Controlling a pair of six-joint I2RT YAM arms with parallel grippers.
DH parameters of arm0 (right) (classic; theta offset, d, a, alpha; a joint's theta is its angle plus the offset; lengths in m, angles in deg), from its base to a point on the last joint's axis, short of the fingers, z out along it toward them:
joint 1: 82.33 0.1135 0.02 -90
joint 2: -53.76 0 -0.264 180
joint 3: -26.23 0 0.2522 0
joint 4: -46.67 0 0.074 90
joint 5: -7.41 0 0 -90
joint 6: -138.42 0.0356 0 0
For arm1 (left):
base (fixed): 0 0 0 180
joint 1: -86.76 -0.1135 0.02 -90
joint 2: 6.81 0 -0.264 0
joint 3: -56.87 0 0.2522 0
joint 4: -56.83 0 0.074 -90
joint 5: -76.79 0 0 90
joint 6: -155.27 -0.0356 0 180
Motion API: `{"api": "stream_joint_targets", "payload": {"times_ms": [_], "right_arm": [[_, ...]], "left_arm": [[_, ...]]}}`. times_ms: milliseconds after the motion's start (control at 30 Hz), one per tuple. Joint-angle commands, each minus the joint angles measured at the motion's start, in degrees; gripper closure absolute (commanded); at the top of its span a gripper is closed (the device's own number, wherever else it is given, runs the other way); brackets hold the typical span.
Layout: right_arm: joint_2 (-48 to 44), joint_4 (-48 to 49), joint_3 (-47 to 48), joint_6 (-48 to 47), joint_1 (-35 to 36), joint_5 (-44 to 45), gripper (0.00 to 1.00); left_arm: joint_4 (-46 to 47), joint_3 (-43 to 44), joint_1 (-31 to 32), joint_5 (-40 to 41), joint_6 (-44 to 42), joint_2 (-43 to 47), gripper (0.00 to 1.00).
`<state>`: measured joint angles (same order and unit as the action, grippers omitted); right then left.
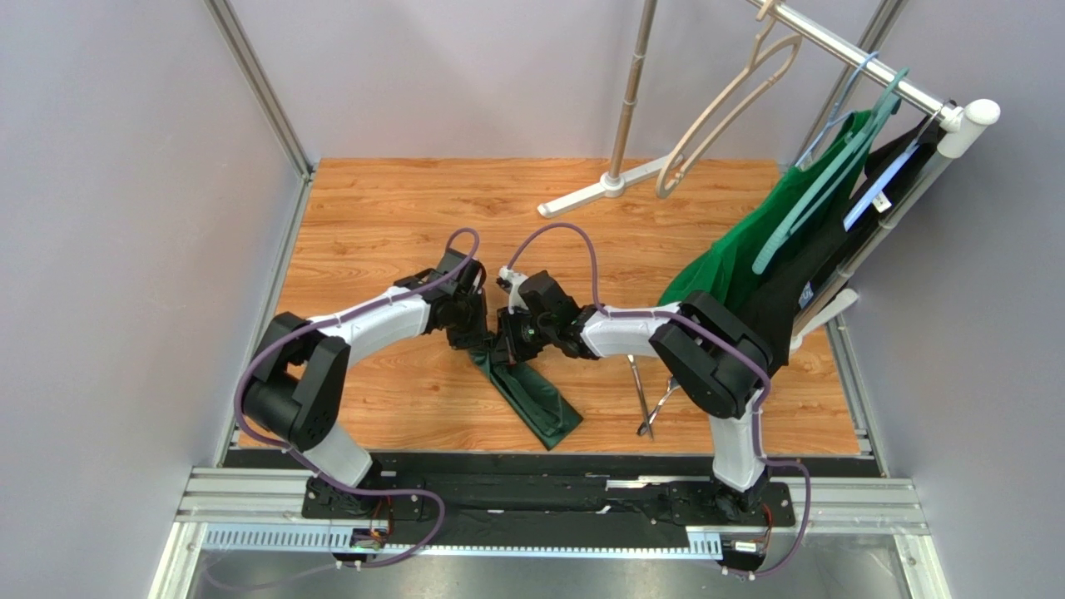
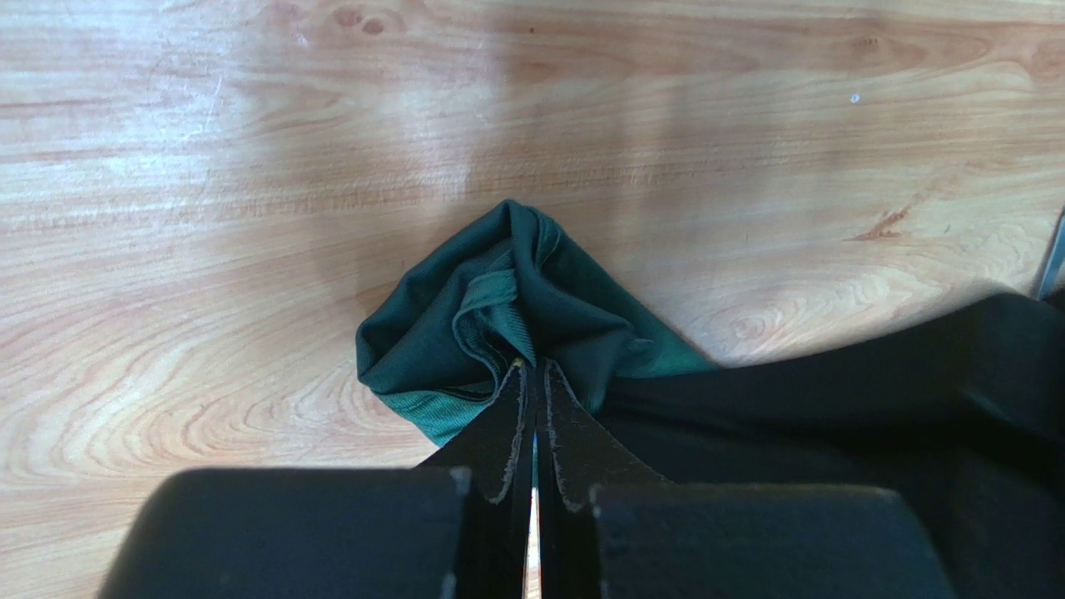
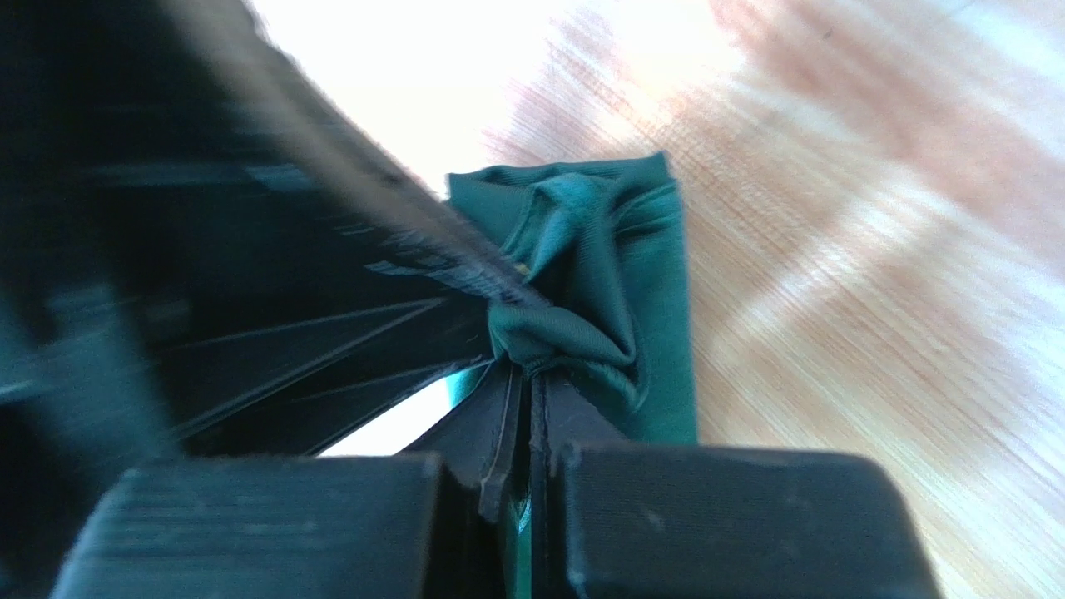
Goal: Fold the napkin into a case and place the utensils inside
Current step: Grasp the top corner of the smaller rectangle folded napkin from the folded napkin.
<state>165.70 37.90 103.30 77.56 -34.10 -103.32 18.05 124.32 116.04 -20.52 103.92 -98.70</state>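
- Left pincer point(image 2: 535, 365) is pressed together, pinching the bunched far end of the napkin point(image 2: 500, 312).
- Right pincer point(image 3: 525, 368) pinches that same end, just beside it.
- From both, the napkin runs lengthwise toward the near desk point(image 1: 375, 212) edge; the utensils point(image 1: 653, 406) lie nearer the right arm.

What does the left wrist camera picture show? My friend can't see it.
The left gripper pinches a bunched-up bit of the dark green napkin, with its two black fingers closed together. The cloth sits on a light wooden table, and a big black robot part fills the lower right.
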Motion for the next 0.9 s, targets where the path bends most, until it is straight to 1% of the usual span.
{"api": "stream_joint_targets", "payload": {"times_ms": [0, 67, 167, 233, 267, 300, 333, 367, 400, 433, 467, 533, 567, 600, 633, 667, 700, 733, 800, 833, 867], "right_arm": [[2.9, 12.7, -3.1, 5.2, 0.5, -3.4, 1.0], [4.2, 14.6, -3.5, 5.5, 0.0, -3.6, 1.0], [5.6, 13.1, -1.7, 3.6, -0.3, -3.9, 1.0], [5.9, 13.5, -0.9, 2.6, -0.6, -6.0, 1.0], [6.4, 13.2, -0.6, 2.7, -0.6, -8.3, 0.98], [6.1, 13.9, -0.9, 3.0, -1.2, -10.0, 0.95], [5.6, 18.0, -3.9, 5.1, -1.7, -11.3, 0.93], [3.6, 20.3, -5.5, 6.2, -2.2, -12.4, 0.86], [2.8, 21.8, -6.7, 7.2, -3.0, -12.9, 0.81], [1.9, 22.2, -7.3, 7.8, -3.3, -13.5, 0.78], [1.4, 22.3, -7.4, 8.4, -3.4, -15.6, 0.71], [0.2, 23.0, -7.8, 9.3, -3.5, -16.7, 0.65], [0.4, 24.0, -8.3, 11.3, -3.6, -18.4, 0.63], [0.9, 25.6, -8.8, 12.8, -3.9, -19.2, 0.62], [1.2, 31.0, -9.6, 15.0, -4.4, -19.9, 0.61], [1.4, 34.1, -10.9, 17.2, -4.6, -21.1, 0.58], [2.3, 36.5, -12.3, 21.0, -5.2, -21.5, 0.57], [2.9, 41.3, -13.0, 22.6, -5.4, -21.9, 0.55], [4.2, 46.3, -15.0, 26.9, -5.9, -23.2, 0.53], [5.3, 50.6, -15.5, 27.8, -6.1, -23.4, 0.51], [5.6, 51.7, -15.8, 28.4, -6.2, -23.7, 0.5]], "left_arm": [[5.2, -1.1, 0.3, -5.5, -0.6, 3.6, 1.0], [6.3, -1.8, 0.3, -5.4, -1.0, 4.4, 1.0], [7.9, -3.9, 0.1, -6.5, -0.5, 6.5, 1.0], [8.2, -4.1, 0.1, -7.5, -0.2, 7.3, 1.0], [9.6, -5.3, 0.0, -8.0, 0.4, 7.6, 1.0], [10.2, -6.0, 0.0, -7.7, 1.0, 7.9, 1.0], [10.7, -6.6, -0.2, -7.2, 2.2, 8.4, 1.0], [11.1, -7.6, -0.3, -6.6, 2.8, 8.6, 1.0], [11.5, -8.1, -0.4, -6.5, 3.4, 8.9, 1.0], [12.1, -8.8, -0.5, -6.5, 4.5, 9.1, 1.0], [13.5, -9.8, -0.5, -6.4, 4.9, 9.3, 1.0], [13.9, -10.3, -0.6, -6.5, 5.8, 9.3, 1.0], [14.4, -10.6, -0.6, -6.6, 6.1, 9.3, 1.0], [14.5, -10.7, -0.6, -6.7, 6.3, 9.4, 1.0], [14.5, -10.8, -0.6, -6.6, 7.1, 9.5, 1.0], [15.4, -11.7, -0.6, -6.6, 7.5, 9.9, 1.0], [16.1, -12.2, -0.6, -6.7, 7.7, 10.8, 1.0], [16.7, -12.7, -0.6, -6.7, 8.4, 11.2, 1.0], [18.4, -13.7, -0.7, -7.2, 9.0, 11.9, 1.0], [18.5, -13.8, -0.7, -7.3, 8.9, 12.0, 1.0], [18.6, -13.8, -0.7, -7.3, 9.0, 12.2, 1.0]]}}
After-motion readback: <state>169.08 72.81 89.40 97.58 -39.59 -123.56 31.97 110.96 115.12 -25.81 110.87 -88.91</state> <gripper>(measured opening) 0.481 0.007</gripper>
